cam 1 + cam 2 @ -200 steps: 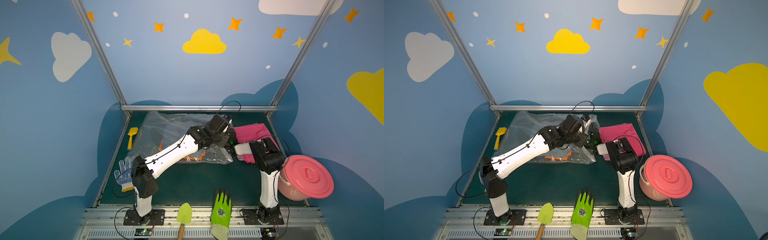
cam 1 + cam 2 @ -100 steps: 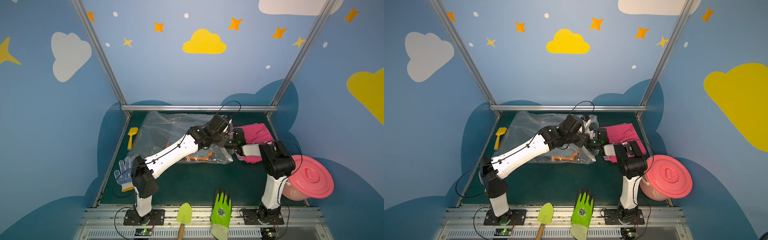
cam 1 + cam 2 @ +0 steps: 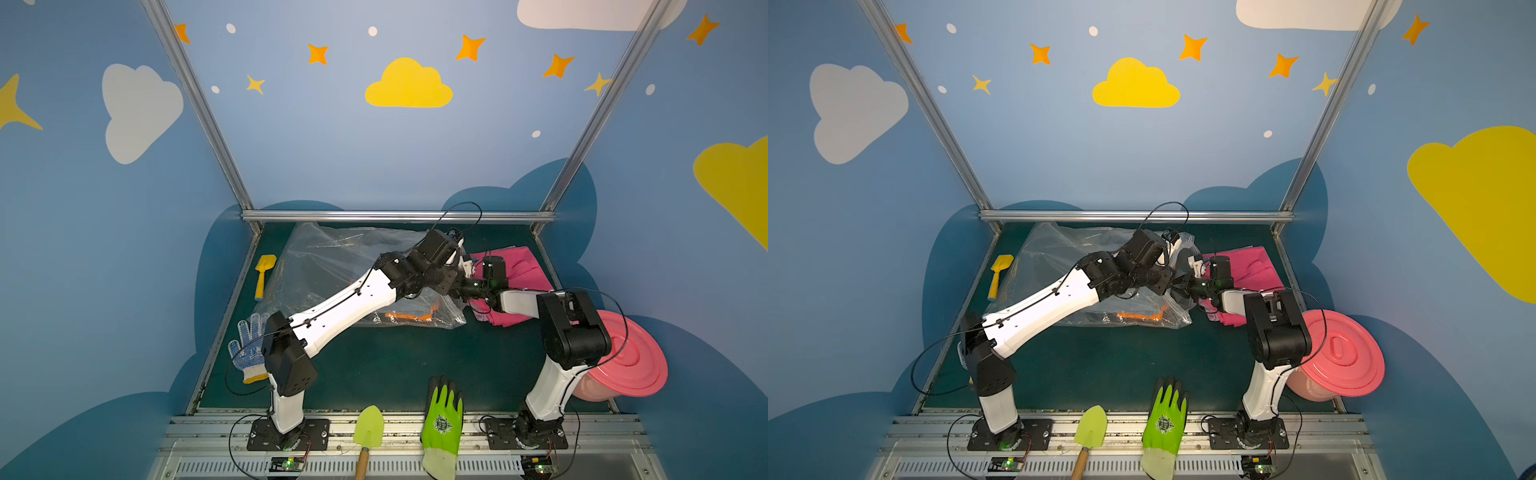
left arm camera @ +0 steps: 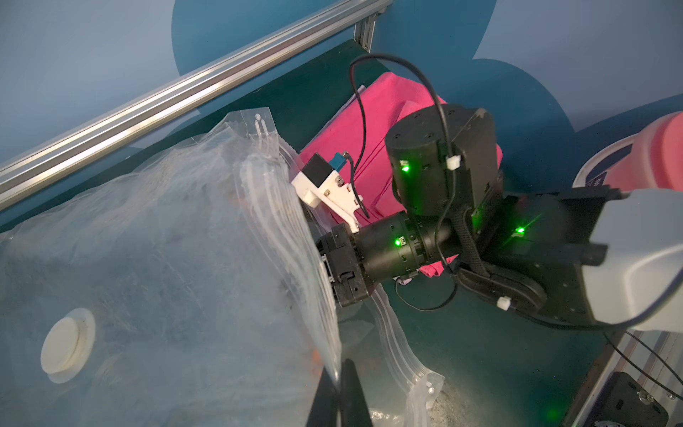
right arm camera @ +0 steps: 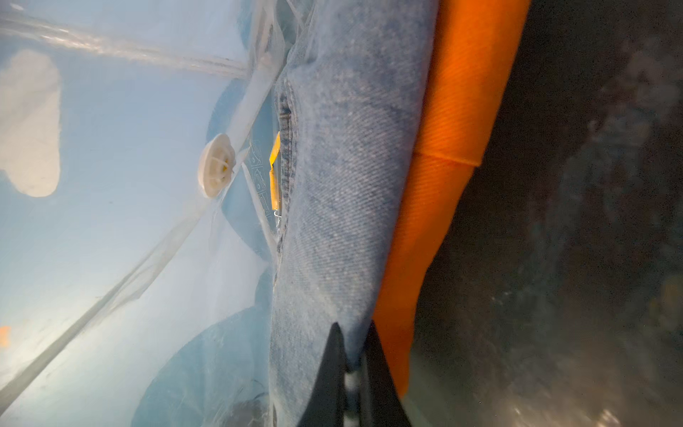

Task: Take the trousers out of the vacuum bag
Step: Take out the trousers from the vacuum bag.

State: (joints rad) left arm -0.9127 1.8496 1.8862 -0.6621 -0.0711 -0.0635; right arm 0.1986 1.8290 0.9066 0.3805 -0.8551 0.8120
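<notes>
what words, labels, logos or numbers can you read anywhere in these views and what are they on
No word or number is legible in any view.
green glove: round dark emblem on the back, too small to read.
vacuum bag: small printed pictograms beside the white valve, blurred, no words.
pink bucket: dark label patch with pale print, too blurred to read.

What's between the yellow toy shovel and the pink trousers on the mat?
The vacuum bag fills that gap, with the left arm extended over it. Shows in both top views.
</notes>
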